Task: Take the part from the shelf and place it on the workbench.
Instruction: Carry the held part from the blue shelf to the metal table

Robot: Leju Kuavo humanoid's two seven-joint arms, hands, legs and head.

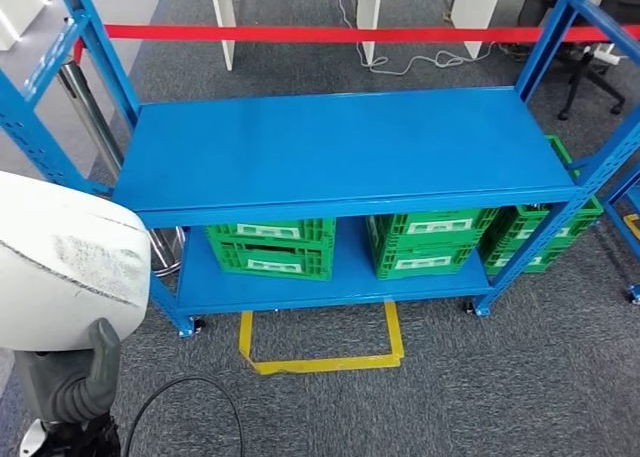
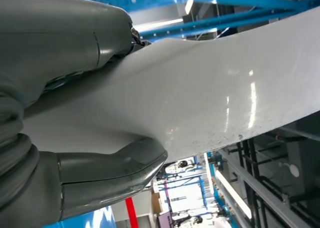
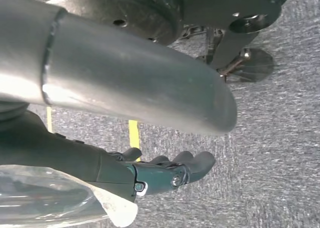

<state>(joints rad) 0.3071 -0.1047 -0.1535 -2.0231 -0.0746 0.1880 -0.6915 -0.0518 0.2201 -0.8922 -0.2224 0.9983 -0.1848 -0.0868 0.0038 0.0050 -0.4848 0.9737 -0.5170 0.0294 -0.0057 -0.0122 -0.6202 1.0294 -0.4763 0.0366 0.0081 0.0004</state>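
The part [image 1: 68,262] is a large white curved shell at the lower left of the head view. My left hand [image 1: 72,382] grips it from below, its grey thumb up against the shell's edge. In the left wrist view the part [image 2: 211,93] runs across the picture, clamped between the thumb and fingers of my left hand [image 2: 94,173]. My right hand [image 3: 151,173] hangs over the grey carpet with its fingers stretched out and nothing in them. The blue shelf [image 1: 340,142] stands straight ahead with a bare top board.
Stacks of green crates [image 1: 272,247] [image 1: 426,242] [image 1: 540,237] sit on the shelf's bottom board. A yellow tape outline [image 1: 324,357] marks the carpet in front. A red tape [image 1: 340,34] runs behind the shelf. A black cable [image 1: 189,397] loops near my left side.
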